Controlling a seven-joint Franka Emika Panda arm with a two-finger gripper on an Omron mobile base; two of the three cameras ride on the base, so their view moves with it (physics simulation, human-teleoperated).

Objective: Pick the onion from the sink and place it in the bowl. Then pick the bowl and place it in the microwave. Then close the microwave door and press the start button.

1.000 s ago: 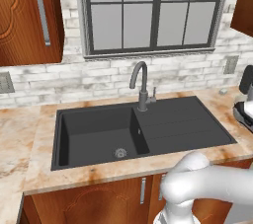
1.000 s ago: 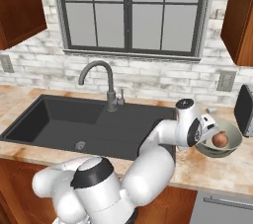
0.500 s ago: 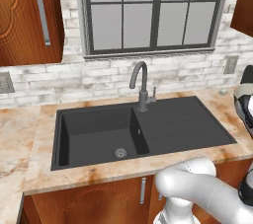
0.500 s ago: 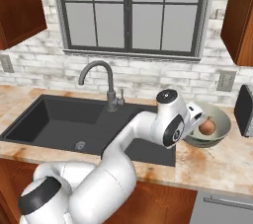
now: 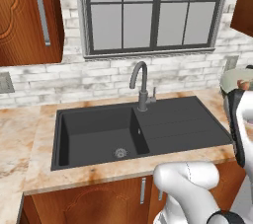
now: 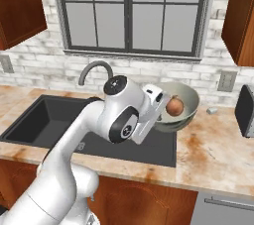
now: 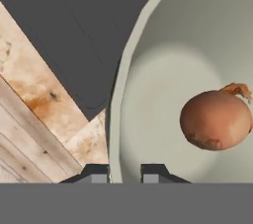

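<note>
A mottled tan stone counter (image 6: 213, 157) runs under a grey-framed window (image 6: 131, 13) and a whitewashed brick wall, with wooden cabinets above on both sides. Set into the counter is the sink (image 5: 99, 134), a dark basin with a round drain, a ribbed drainboard to its right and a curved grey faucet (image 5: 140, 82) behind. In the right base view the white arm holds the bowl (image 6: 187, 101) raised above the right end of the sink, clear of the counter. The hand view shows the gripper (image 7: 125, 172) with one finger tip on each side of the bowl's rim, the jaws closed on that rim. The onion (image 7: 216, 119) lies inside the bowl on its pale floor, its pointed tip toward the upper right of that view. A dark appliance (image 6: 246, 111) stands at the counter's right edge.
</note>
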